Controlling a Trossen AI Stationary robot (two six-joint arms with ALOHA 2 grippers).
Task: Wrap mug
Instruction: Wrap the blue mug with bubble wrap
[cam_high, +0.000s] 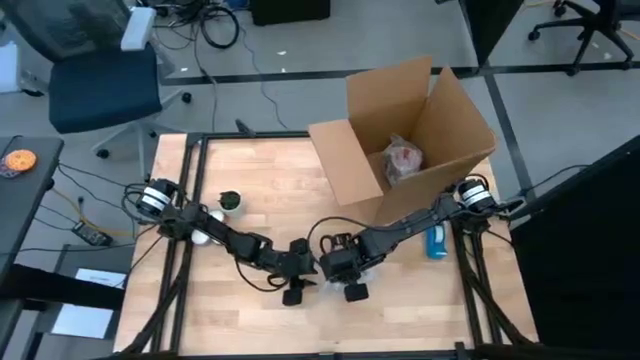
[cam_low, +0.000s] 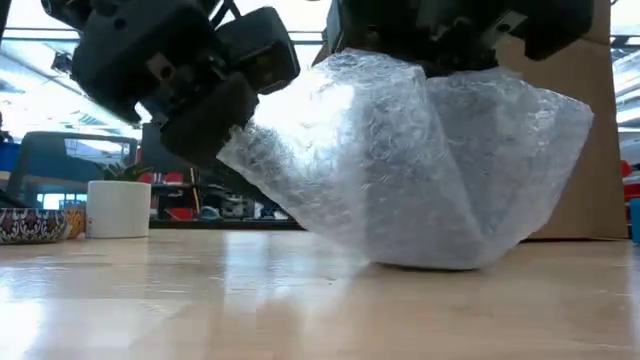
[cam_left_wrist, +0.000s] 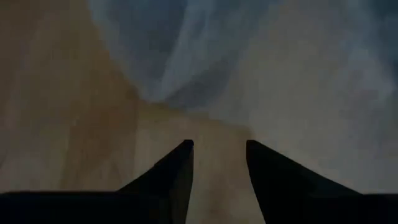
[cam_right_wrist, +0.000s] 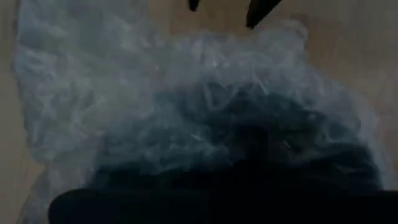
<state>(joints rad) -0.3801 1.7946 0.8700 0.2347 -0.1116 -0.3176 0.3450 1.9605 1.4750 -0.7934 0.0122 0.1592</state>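
Observation:
A crumpled sheet of clear bubble wrap (cam_low: 420, 170) stands tented at the table's middle, its lower folds on the wood. Its top rises to my right gripper (cam_high: 342, 268), which comes down onto it and is covered by it in the right wrist view. My left gripper (cam_left_wrist: 219, 149) is open just left of the wrap, low over bare wood, with nothing between its fingers. A white pot with a plant in it stands far back on the left. No mug shows through the wrap. My right gripper holds the bubble wrap's bunched top (cam_low: 430, 75) from above. The wrap (cam_right_wrist: 205, 112) lies over the fingers and hides the place of contact. The sheet hangs below the gripper, and its bottom (cam_low: 440, 258) rests on the table. My left gripper's fingertips (cam_right_wrist: 254, 18) stand at the wrap's edge; I cannot tell whether they touch it.
An open cardboard box (cam_high: 405, 125) with a wrapped bundle (cam_high: 404, 160) inside stands at the back right. A blue object (cam_high: 437, 242) lies beside the right arm. A dark cup (cam_high: 230, 201) and a patterned bowl (cam_low: 30, 225) sit at the far left. Bare wood lies along the near edge.

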